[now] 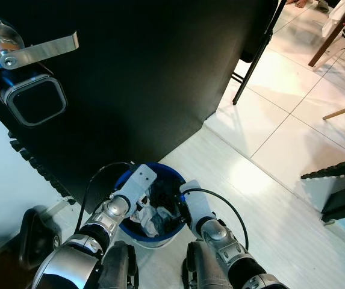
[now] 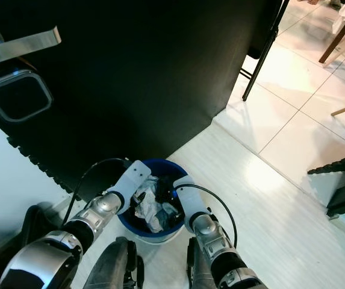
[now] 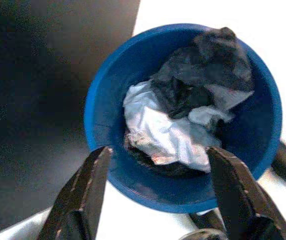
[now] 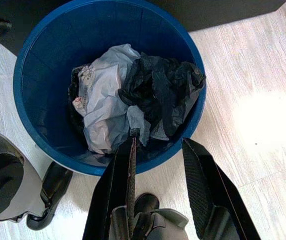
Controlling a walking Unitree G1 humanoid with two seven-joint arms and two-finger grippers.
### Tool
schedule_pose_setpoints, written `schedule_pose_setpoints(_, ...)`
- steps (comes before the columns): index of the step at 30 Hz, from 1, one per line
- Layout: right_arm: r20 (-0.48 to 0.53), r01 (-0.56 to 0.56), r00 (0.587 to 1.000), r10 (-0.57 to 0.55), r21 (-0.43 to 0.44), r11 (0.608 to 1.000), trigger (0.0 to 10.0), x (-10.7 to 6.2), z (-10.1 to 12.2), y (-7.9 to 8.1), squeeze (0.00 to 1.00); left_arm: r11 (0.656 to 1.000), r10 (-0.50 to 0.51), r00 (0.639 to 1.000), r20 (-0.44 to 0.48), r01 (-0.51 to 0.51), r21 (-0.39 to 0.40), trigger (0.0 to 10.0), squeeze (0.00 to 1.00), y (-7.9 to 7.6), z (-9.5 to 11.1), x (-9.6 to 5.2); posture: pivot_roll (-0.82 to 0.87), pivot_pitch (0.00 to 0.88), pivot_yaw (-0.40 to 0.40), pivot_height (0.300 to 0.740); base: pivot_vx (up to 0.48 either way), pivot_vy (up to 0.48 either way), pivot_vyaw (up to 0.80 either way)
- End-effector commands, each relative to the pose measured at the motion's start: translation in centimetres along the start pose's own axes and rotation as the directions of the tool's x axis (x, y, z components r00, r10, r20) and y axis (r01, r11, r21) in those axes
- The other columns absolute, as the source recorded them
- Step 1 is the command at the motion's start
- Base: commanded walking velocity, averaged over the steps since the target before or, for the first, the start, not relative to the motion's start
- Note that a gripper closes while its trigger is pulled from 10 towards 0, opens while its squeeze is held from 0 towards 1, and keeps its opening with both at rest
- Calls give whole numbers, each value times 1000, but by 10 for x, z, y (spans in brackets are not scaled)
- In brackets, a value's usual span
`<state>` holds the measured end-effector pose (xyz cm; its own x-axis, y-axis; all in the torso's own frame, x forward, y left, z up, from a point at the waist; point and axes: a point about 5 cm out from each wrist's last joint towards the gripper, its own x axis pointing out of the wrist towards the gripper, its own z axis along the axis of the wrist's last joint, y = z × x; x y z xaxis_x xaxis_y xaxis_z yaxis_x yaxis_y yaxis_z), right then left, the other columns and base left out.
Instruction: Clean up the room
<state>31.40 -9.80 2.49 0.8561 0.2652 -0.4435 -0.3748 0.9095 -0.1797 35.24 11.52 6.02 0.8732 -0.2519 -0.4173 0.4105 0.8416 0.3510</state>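
Observation:
A round blue bin stands on the pale floor at my feet, close to a black door. Inside it lie crumpled white paper and a crumpled black plastic bag. My left gripper hangs open above the bin's rim, with nothing between its fingers. My right gripper is open at the opposite side of the bin; one finger reaches inside the rim and the other stays outside it. Both arms reach down over the bin in the eye views.
The black door with a silver lever handle and lock plate fills the upper left. A black folding chair's legs and wooden furniture legs stand on the tiles at the right. A dark shelf edge juts in at right.

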Motion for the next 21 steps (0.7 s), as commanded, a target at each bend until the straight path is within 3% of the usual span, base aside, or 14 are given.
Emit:
schedule_pose_setpoints(1,0,-12,1000,12,19,1000,10000,-4,-9,4,0,997,-8,1000,-14,7,-71,10000,0,-5,-12,-3,-66,321,-11,643,0,0,0)
schedule_pose_setpoints(3,43,-11,999,9,43,999,10000,-8,-4,1,0,990,64,998,24,-61,-126,10000,0,6,-10,-5,-43,284,-4,643,0,0,0)
schedule_pose_setpoints(6,81,-1,997,-5,72,997,10000,-12,-1,-3,0,980,94,994,61,-82,-179,10000,0,12,-8,-7,-22,240,5,643,0,0,0)
schedule_pose_setpoints(8,128,33,991,-49,124,992,10000,-20,1,-14,0,957,143,982,120,-106,-269,10000,0,19,-6,-12,-9,194,8,643,0,0,0)
schedule_pose_setpoints(10,139,54,988,-74,140,989,10000,-24,0,-18,0,953,163,976,147,-116,-281,10000,0,19,-5,-15,8,152,15,643,0,0,0)
schedule_pose_setpoints(14,143,76,985,-97,150,986,10000,-28,-1,-22,0,950,182,969,168,-129,-286,10000,0,18,-4,-18,8,152,15,643,0,0,0)
schedule_pose_setpoints(15,135,87,985,-110,167,982,10000,-30,-9,-23,0,936,229,958,172,-168,-309,10000,0,17,-9,-23,35,44,29,643,0,0,0)
schedule_pose_setpoints(17,135,87,985,-110,167,982,10000,-30,-9,-23,0,936,229,958,172,-168,-309,10000,0,17,-9,-23,35,44,29,643,0,0,0)
schedule_pose_setpoints(20,155,102,979,-135,206,973,10000,-34,-15,-25,0,894,330,933,146,-259,-364,10000,0,18,-24,-33,45,15,30,643,0,0,0)
schedule_pose_setpoints(21,155,102,979,-135,206,973,10000,-34,-15,-25,0,894,330,933,146,-259,-364,10000,0,18,-24,-33,45,15,30,643,0,0,0)
